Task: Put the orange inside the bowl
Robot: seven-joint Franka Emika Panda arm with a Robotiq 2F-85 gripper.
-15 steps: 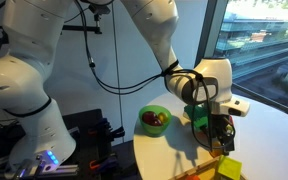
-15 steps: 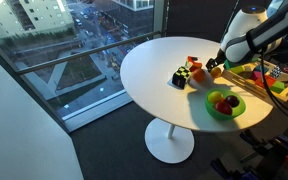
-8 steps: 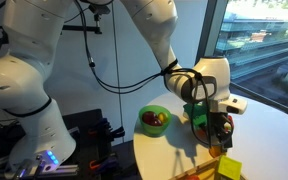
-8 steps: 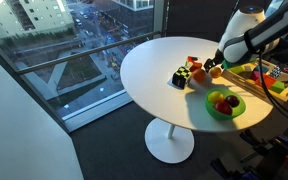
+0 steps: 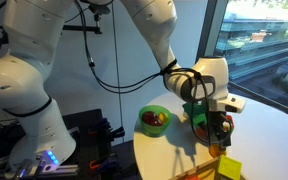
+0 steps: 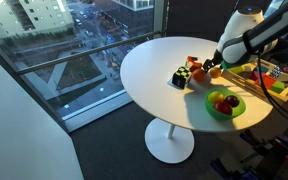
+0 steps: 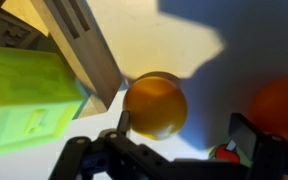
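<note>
The orange point(image 7: 154, 105) is a smooth yellowish-orange ball that lies on the white table, seen close in the wrist view. My gripper point(image 7: 184, 132) is open and straddles it, with the orange close to the left finger and a wide gap to the right finger. In an exterior view the gripper point(image 6: 213, 70) is low over the table with the orange point(image 6: 216, 72) at its tips. The green bowl point(image 6: 209, 106) stands apart from it near the table edge and holds red and yellow fruit pieces. It also shows in an exterior view point(image 5: 156, 131), beside the gripper point(image 5: 220, 135).
A deeper red-orange fruit point(image 7: 282, 105) lies just outside the right finger and also shows in an exterior view point(image 6: 196, 72). A lime-green block point(image 7: 29, 100) and a wooden piece point(image 7: 84, 45) lie to the left. A dark cube point(image 6: 180, 77) and a coloured toy tray point(image 6: 269, 78) sit on the round white table point(image 6: 154, 60).
</note>
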